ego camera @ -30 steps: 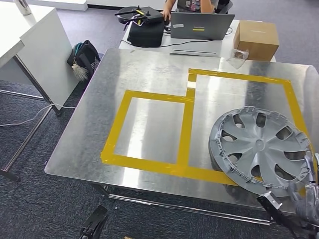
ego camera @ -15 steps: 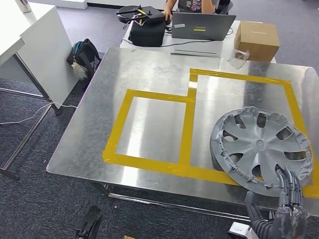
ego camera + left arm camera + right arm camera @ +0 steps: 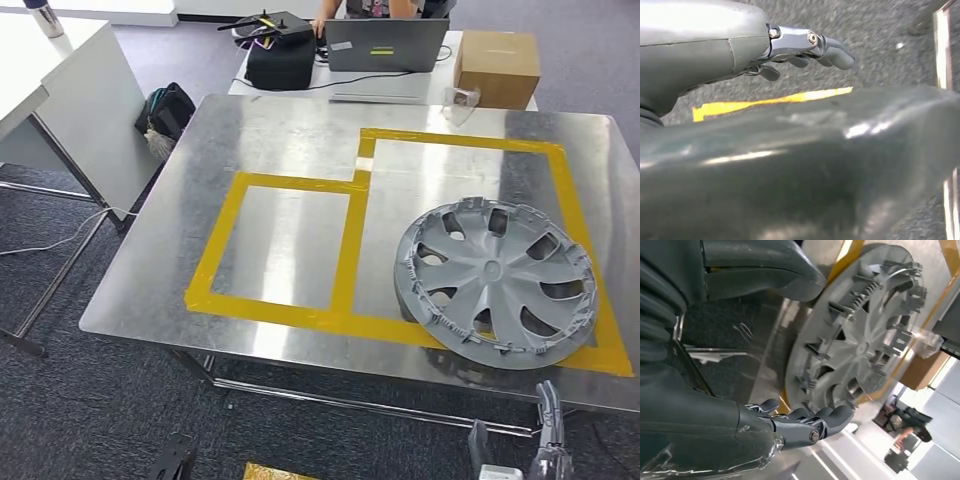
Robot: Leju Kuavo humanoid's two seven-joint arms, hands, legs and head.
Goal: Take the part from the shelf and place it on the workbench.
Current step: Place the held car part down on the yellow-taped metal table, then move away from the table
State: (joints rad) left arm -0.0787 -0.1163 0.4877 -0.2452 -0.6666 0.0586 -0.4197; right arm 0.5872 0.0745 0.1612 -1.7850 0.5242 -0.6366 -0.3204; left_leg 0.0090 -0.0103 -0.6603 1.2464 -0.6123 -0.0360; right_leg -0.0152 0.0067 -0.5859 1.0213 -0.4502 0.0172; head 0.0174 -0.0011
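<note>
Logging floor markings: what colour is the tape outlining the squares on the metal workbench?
Yellow tape, clearest in the head view.

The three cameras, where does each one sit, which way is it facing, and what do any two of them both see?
Head view: high on the body, looking forward and down at the metal workbench with the grey hubcap; the right hand shows at the bottom edge.
Left wrist view: behind the left hand, facing carpet and a yellow strip.
Right wrist view: behind the right hand, facing the hubcap from the bench edge.
Shared: head and right wrist views both show the hubcap and yellow tape.
</note>
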